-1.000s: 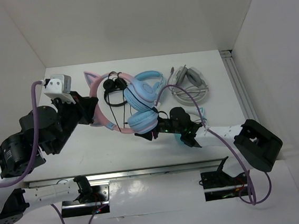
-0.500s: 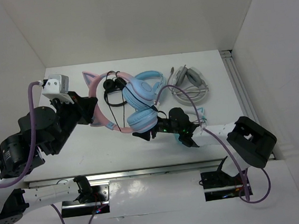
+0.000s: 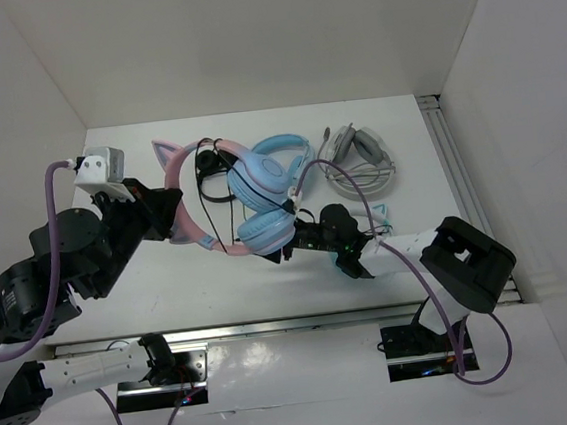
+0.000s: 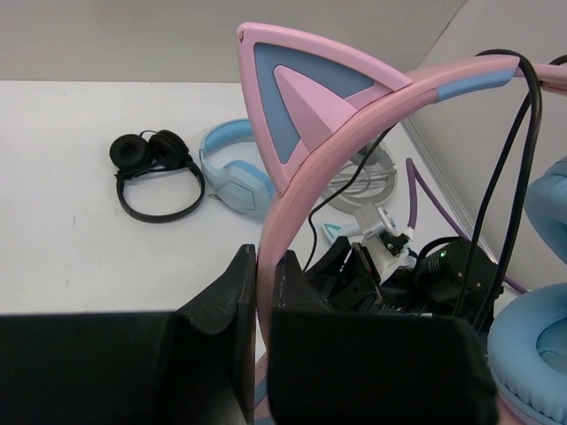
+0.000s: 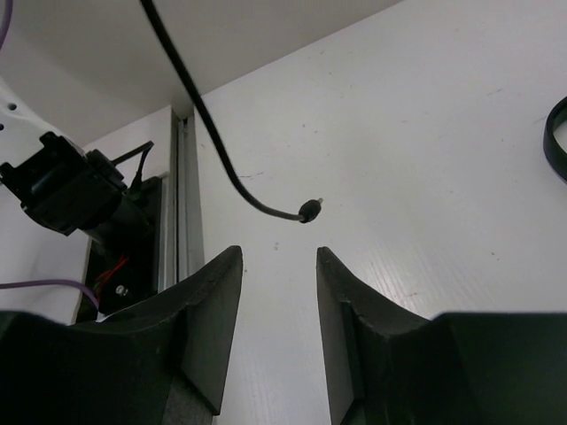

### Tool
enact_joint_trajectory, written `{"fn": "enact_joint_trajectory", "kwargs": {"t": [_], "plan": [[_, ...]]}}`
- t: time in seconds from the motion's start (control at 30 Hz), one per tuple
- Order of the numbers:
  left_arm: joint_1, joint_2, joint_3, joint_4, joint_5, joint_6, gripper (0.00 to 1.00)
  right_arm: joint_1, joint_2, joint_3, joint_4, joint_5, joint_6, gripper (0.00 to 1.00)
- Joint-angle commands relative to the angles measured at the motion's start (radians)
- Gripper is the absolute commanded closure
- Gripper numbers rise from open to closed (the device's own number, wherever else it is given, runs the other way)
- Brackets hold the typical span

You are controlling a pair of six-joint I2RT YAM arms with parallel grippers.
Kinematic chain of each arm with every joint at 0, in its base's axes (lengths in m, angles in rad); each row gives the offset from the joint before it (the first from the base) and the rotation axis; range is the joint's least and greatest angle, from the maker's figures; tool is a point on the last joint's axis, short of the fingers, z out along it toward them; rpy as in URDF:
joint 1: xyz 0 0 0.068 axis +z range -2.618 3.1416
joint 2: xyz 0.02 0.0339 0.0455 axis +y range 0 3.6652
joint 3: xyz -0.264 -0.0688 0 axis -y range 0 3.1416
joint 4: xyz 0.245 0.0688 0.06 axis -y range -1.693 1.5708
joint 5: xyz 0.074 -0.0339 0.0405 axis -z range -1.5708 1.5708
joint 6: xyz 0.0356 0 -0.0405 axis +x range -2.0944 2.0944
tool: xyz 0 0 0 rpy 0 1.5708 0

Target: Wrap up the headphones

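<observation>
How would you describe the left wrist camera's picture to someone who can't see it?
The left pincer is shut on the pink headband of cat-ear headphones, with one pink-and-blue ear sticking up. Behind, on a white table, lie a small black headset and a light blue headset.

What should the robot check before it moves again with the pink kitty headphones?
1. The left claw is shut on the headband of the headphones: ok.
2. The right claw is open and empty: ok.
3. The plug of the cable is between the right claw's fingers: not ok, it sits out in front of them.
4. The cable is clear of the black headphones and the blue headphones: cannot tell.
</observation>
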Motion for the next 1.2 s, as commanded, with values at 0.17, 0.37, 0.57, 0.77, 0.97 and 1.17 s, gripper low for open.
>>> {"fn": "enact_joint_trajectory", "kwargs": {"t": [0.17, 0.37, 0.57, 0.77, 0.97, 1.17], "plan": [[-0.003, -0.018, 0.015, 0.141, 0.005, -0.068, 1.00, 0.005, 0.015, 0.047, 0.089, -0.010, 0.013, 0.49], [-0.003, -0.009, 0.005, 0.141, 0.016, -0.068, 1.00, 0.015, 0.035, 0.065, 0.106, -0.001, 0.013, 0.47], [-0.003, -0.018, -0.004, 0.151, 0.026, -0.086, 1.00, 0.025, 0.067, 0.092, 0.106, -0.001, 0.013, 0.62], [-0.003, -0.027, -0.004, 0.161, 0.035, -0.086, 1.00, 0.025, 0.110, 0.083, 0.163, -0.001, 0.032, 0.93], [-0.003, -0.036, -0.004, 0.161, 0.025, -0.086, 1.00, 0.025, 0.119, 0.083, 0.163, -0.010, 0.045, 0.93], [-0.003, -0.036, -0.004, 0.161, 0.025, -0.086, 1.00, 0.034, 0.119, 0.083, 0.173, -0.022, 0.054, 0.82]]}}
